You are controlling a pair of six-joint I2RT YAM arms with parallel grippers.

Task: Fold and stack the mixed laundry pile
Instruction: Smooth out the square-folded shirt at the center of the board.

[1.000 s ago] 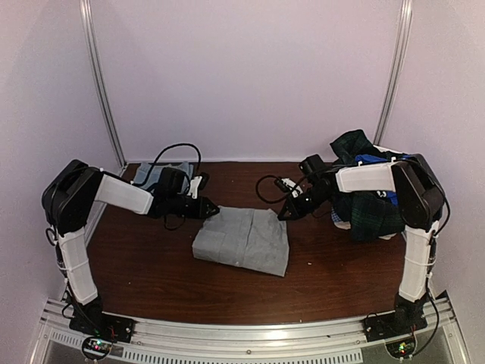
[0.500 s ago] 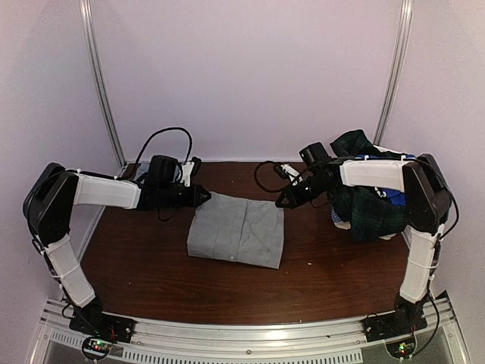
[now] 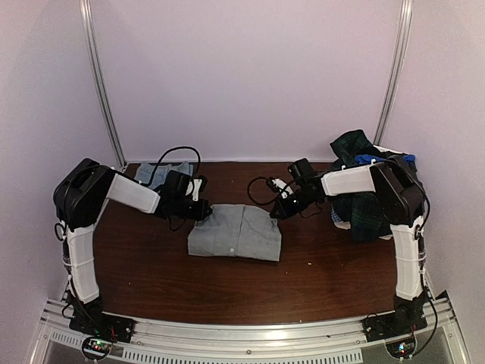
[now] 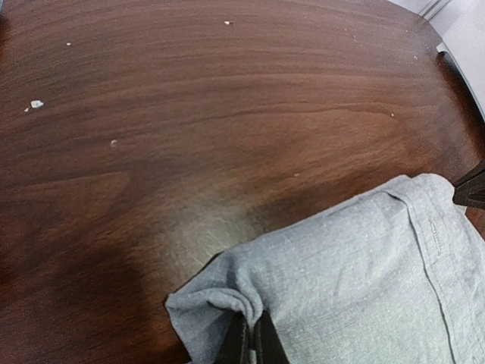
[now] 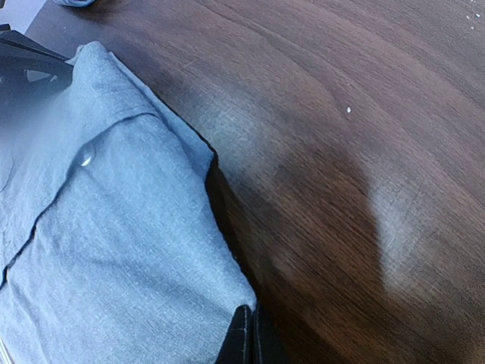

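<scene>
left gripper (image 3: 207, 212), right gripper (image 3: 275, 212): pinching grey shirt (image 3: 236, 233) far corners | shirt shorter than a second ago, seemingly folded over | laundry pile (image 3: 369, 199) awaits

Robot lab booth: bare white walls (image 3: 250, 83), aluminium rail (image 3: 250, 331), wooden table (image 3: 227, 284)

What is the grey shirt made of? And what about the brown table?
The grey shirt looks like soft woven cloth, maybe cotton: fine weave, stitched seams, matte. The table looks like dark wood or wood-look laminate: grain lines, slight shine.
</scene>
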